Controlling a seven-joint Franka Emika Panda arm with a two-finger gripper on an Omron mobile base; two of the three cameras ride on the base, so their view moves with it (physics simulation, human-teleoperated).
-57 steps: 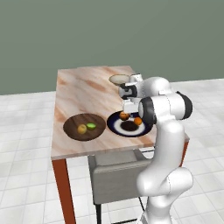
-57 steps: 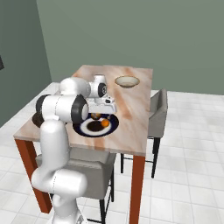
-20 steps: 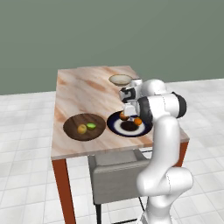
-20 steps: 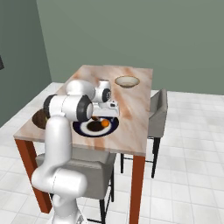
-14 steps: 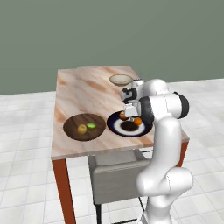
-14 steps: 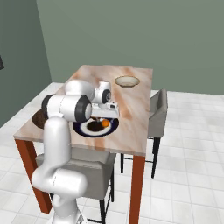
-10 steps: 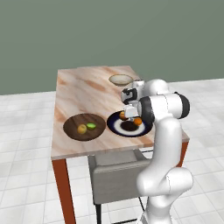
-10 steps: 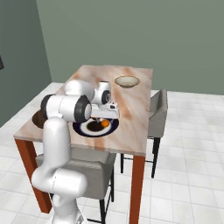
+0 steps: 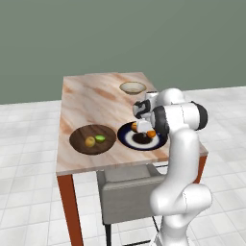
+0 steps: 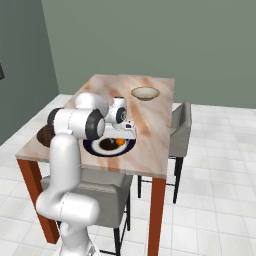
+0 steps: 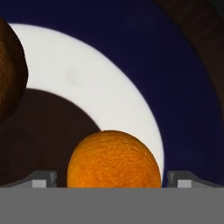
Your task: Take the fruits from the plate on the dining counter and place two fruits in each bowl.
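The navy-and-white plate (image 9: 126, 140) (image 10: 94, 148) lies on the dining counter (image 9: 91, 103) near its front edge. My gripper (image 9: 142, 128) (image 10: 125, 134) (image 11: 113, 179) is open and low over the plate. In the hand view an orange fruit (image 11: 113, 159) sits between the two fingertips (image 11: 41, 179), resting on the plate's white ring (image 11: 87, 83). A second orange fruit (image 11: 8, 74) (image 9: 151, 133) lies beside it on the plate. The dark wooden bowl (image 9: 79, 144) holds a yellow fruit (image 9: 90, 141) and a green fruit (image 9: 100, 139). The cream bowl (image 9: 132, 87) (image 10: 145, 93) stands further back.
A grey chair (image 9: 127, 192) is tucked under the counter's front edge just below the plate. Another grey chair (image 10: 180, 130) stands at the counter's right side. My own arm hides most of the wooden bowl (image 10: 43, 135) in the right base view.
The hand has come down from above the counter onto the plate, and over the last second it sinks a little more around the orange fruit. The jaws stay open.
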